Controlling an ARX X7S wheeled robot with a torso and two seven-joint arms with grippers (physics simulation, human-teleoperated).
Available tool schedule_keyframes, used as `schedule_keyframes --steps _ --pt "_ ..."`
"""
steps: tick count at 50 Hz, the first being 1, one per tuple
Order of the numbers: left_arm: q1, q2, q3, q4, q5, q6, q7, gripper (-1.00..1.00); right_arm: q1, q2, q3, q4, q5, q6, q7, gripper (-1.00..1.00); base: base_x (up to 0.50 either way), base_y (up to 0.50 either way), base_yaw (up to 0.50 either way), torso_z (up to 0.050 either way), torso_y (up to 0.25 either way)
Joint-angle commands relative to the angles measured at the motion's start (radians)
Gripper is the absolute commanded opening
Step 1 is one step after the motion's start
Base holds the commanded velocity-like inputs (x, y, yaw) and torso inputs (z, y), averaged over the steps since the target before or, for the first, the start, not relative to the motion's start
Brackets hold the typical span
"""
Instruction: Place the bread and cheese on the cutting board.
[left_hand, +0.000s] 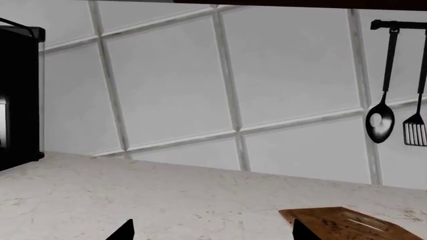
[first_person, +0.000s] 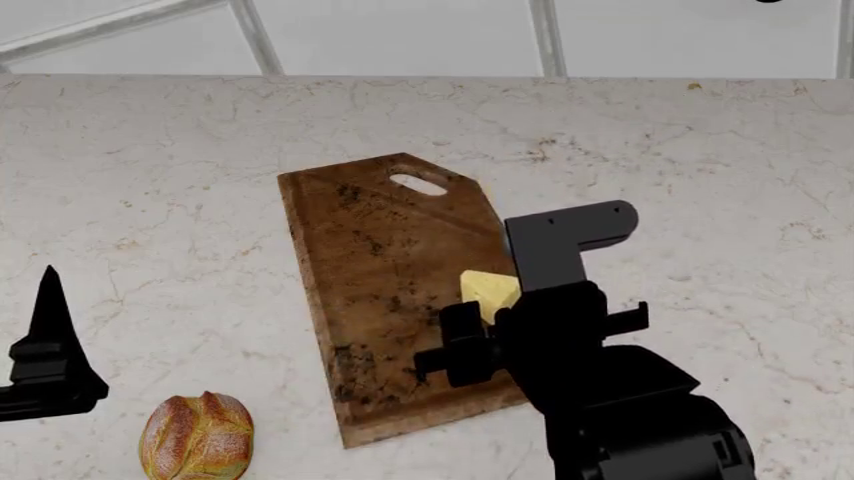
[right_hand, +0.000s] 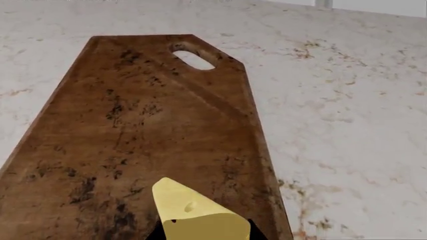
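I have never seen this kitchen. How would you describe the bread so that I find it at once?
Start from the pale marble counter and find the dark wooden cutting board in its middle. The bread lies on the bare counter off the board's near-left corner, close to the left end effector. It is the only round, golden-brown thing; the cheese is a pale yellow wedge.

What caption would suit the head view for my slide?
Right end effector holds the cheese over the cutting board while the bread waits on the counter.

Right gripper (first_person: 487, 312) hangs clamped and loaded; left gripper (first_person: 47, 350) hovers low.
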Motion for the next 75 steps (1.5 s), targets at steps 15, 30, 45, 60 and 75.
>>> schedule_keyframes --steps 15,30,45,60,75 --pt "0.004 -0.002 0.008 -0.006 -0.009 0.014 -0.002 1.00 -0.024 0.012 -0.011 -0.032 -0.018 0.012 0.008 1.00 0.00 0.00 0.00 0.000 0.000" --pt "0.002 -0.010 0.000 0.014 -0.027 0.002 -0.011 1.00 0.007 0.049 0.031 -0.288 0.027 0.142 0.081 1.00 0.00 0.00 0.00 0.000 0.000" --pt "-0.101 -0.078 0.021 0.319 -0.131 -0.475 -0.140 1.00 -0.105 0.119 0.130 -0.651 0.090 0.204 0.175 1.00 0.00 0.00 0.00 0.000 0.000" --pt "-0.412 0.021 -0.300 0.344 -0.905 -1.079 -0.396 1.00 -0.250 0.187 0.194 -1.011 0.113 0.269 0.296 1.00 0.00 0.00 0.00 0.000 0.000" --pt "-0.432 0.014 -0.278 0.264 -1.264 -1.107 -0.639 1.00 -0.363 0.194 0.239 -1.106 0.109 0.195 0.324 1.00 0.00 0.00 0.00 0.000 0.000"
